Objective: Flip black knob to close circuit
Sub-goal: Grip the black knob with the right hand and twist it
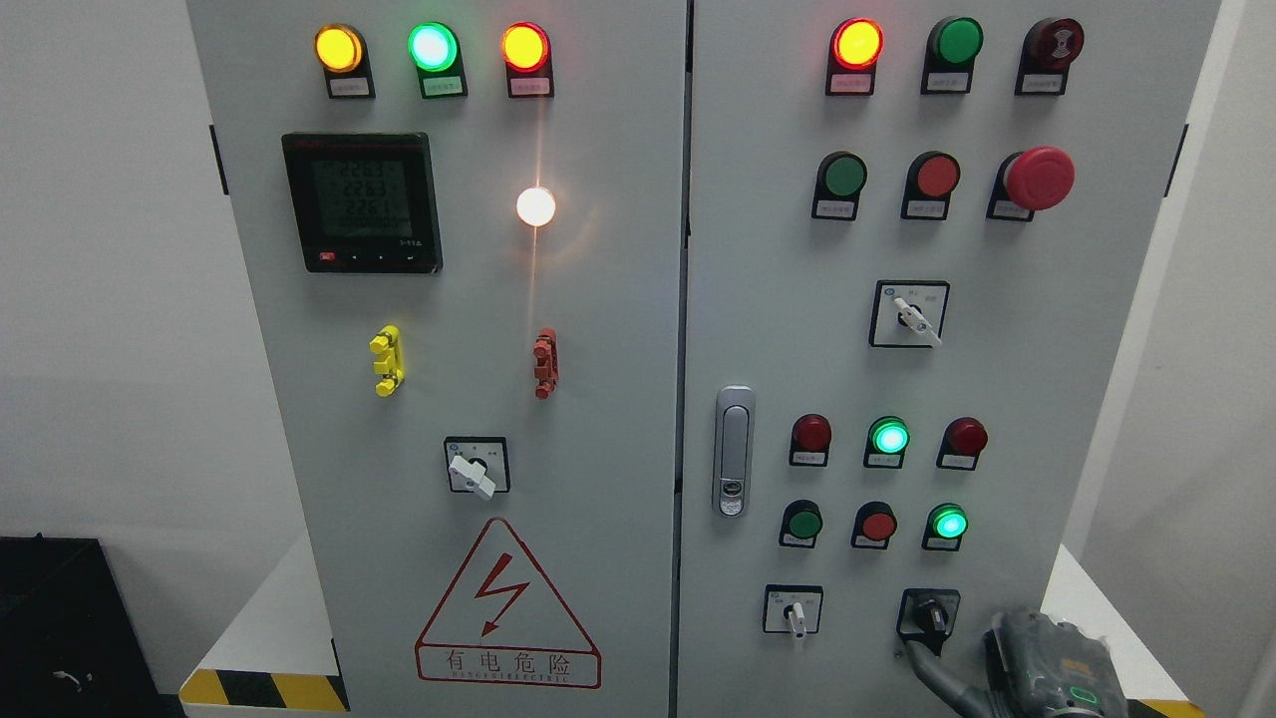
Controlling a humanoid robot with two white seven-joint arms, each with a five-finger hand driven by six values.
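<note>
The black knob sits on a black square plate at the lower right of the grey cabinet's right door, its handle pointing roughly down. My right hand comes in at the bottom right corner, just below and right of the knob. One grey finger stretches up and left, its tip at the plate's lower left corner. The hand is open and holds nothing; the knob stands free. My left arm is out of view.
A white-handled selector sits left of the knob. Above are green lit lamps and red buttons. The door latch is at the right door's left edge. A red mushroom stop button projects at upper right.
</note>
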